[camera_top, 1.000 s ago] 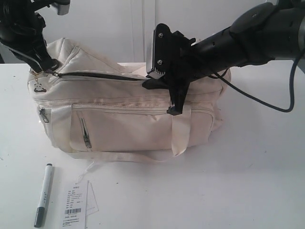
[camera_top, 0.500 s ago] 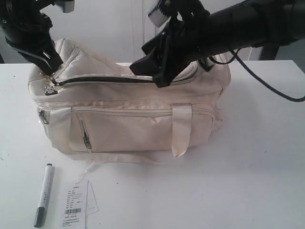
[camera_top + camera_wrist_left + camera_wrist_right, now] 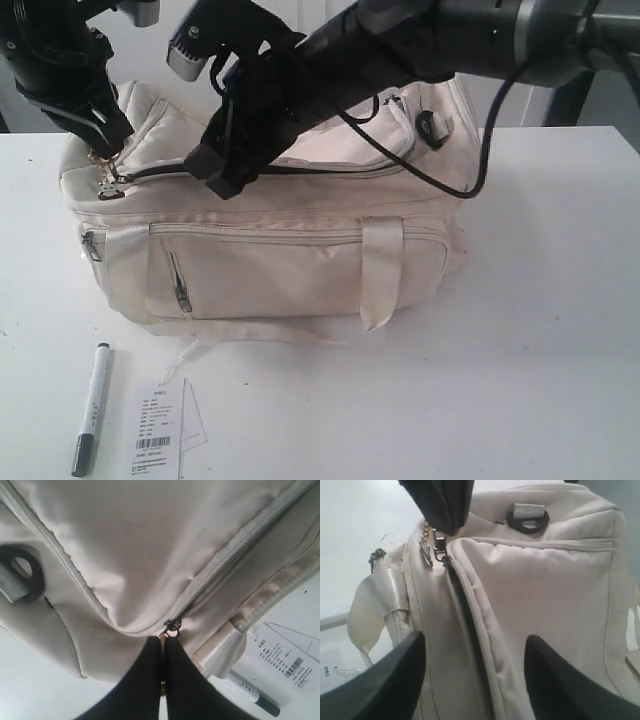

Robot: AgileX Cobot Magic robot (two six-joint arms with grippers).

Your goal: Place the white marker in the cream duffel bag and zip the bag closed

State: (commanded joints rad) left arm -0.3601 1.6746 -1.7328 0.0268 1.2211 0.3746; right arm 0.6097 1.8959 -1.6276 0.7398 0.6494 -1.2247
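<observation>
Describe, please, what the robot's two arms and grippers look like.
The right arm is a matte black, rounded tube; the left arm is black too. The left gripper and right gripper have black tapering fingers. A silver-grey box sits by the right wrist, and a thin black cable loops below that arm. No markings are readable.

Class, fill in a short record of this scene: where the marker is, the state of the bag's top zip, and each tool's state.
Marker: on the table, in front of the bag, beside the paper tag
Top zip: partly open
Left tool: shut on the zip pull at the bag's end
Right tool: open, above the top zip, holding nothing
</observation>
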